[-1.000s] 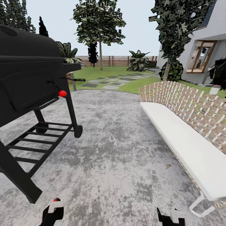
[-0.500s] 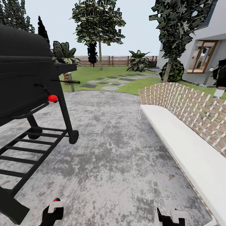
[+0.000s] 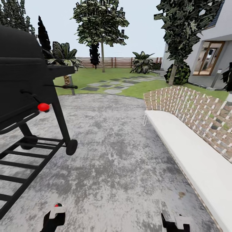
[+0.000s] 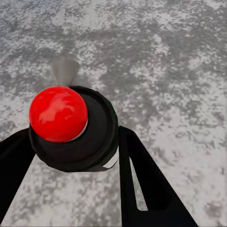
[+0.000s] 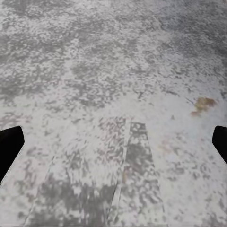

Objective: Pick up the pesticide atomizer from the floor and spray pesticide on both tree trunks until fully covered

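Grey mottled stone paving (image 3: 119, 161) covers the lower frame; black barrel-shaped barbecue grill on a wheeled rack (image 3: 22, 80) at left, long white bench with a woven lattice back (image 3: 190, 154) at right; left gripper (image 3: 54, 219) at bottom left, closed round a black round-bodied pesticide atomizer with a red ball top (image 4: 94, 130), its black fingers (image 4: 142, 179) flanking the body, hanging over the paving; right gripper (image 3: 175, 224) at bottom right, spread wide, holding nothing, bare paving between the tips in the right wrist view; green grass lawn (image 3: 93, 74) with grey stepping stones (image 3: 112, 85) across mid-frame; upright pale trunk (image 3: 102, 59) upper centre, well ahead, near the reddish-brown slatted wooden fence (image 3: 119, 62); leaning pale trunk (image 3: 172, 73) upper right beside a round dark bush (image 3: 180, 74); white house wall (image 3: 222, 35) at right edge.
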{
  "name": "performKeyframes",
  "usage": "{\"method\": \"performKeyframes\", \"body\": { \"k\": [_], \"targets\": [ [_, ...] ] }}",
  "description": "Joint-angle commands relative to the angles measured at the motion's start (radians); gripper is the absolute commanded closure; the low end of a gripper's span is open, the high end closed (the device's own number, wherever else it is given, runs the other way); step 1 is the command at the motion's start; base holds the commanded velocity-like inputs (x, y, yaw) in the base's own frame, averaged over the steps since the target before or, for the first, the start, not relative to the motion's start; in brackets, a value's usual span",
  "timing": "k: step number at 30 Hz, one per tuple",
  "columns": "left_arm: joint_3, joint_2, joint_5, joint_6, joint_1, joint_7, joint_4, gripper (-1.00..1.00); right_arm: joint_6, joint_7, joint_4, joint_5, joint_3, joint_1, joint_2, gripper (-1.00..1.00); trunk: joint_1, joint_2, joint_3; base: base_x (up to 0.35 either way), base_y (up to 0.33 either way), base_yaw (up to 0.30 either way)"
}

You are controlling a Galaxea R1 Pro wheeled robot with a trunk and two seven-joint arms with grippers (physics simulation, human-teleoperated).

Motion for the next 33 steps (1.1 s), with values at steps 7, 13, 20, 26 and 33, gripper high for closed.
{"method": "performKeyframes", "body": {
  "k": [7,13,20,26,33],
  "targets": [
    [0.004,0.000,0.004,-0.003,-0.001,-0.005,0.001,1.00,-0.003,0.000,0.001,0.000,-0.001,0.000,0.000,-1.00,0.000,0.000,-0.001,0.337,0.000,0.000],
    [0.004,0.000,0.004,-0.003,-0.001,-0.005,0.001,1.00,-0.003,0.000,0.001,0.000,0.000,0.000,0.000,-1.00,0.000,0.000,-0.001,0.337,0.000,0.000],
    [0.004,0.000,0.004,-0.003,-0.001,-0.005,0.001,1.00,-0.003,0.000,0.001,0.000,0.000,-0.001,0.000,-1.00,0.000,0.000,-0.001,0.337,0.000,0.000],
    [0.004,0.000,0.004,-0.003,-0.001,-0.005,0.001,1.00,-0.003,0.000,0.001,0.000,0.000,-0.001,0.000,-1.00,0.000,0.000,-0.001,0.337,0.000,0.000],
    [0.004,0.000,0.004,-0.003,-0.001,-0.005,0.001,1.00,-0.003,0.000,0.000,0.000,0.001,0.000,0.000,-1.00,0.000,0.000,-0.001,0.337,0.000,0.000]
  ]
}}
